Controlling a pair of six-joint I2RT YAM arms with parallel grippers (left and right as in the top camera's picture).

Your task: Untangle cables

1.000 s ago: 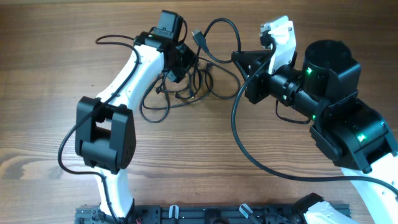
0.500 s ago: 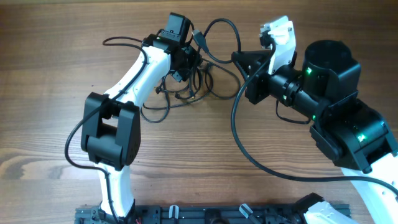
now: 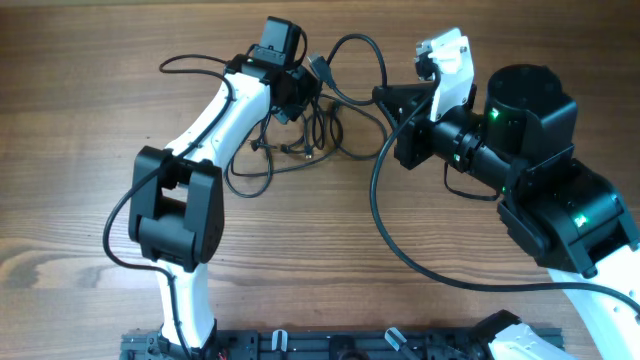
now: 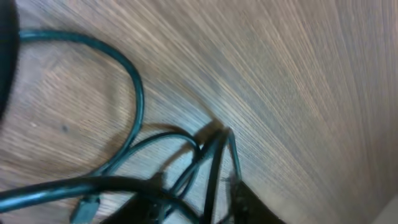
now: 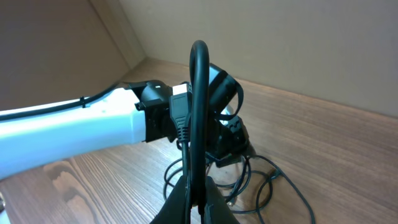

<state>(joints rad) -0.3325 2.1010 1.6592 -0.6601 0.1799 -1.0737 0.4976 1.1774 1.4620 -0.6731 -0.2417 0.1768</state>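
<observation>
The left arm has barely moved since a second ago, and the left hand (image 3: 298,98) still sits over the top of the cables (image 3: 300,140). The right arm has not shifted.

The cables lie as a loose tangle of thin black loops on the wooden surface (image 3: 100,120), between the two arms and nearer the far edge. In the left wrist view several strands (image 4: 137,93) converge beside a dark finger (image 4: 252,205) at the bottom of the frame. That hand does not grip them yet, as the jaws are still closing.

The right hand (image 3: 382,93) is pinched tight on a cable (image 5: 198,93), which rises as a tall narrow loop from between its fingers. That cable arcs over towards the left hand and ends in a plug (image 3: 318,65) held clear of the surface, close beside the left hand's black body. The rest of the tangle (image 5: 249,180) rests on the wood below.
</observation>
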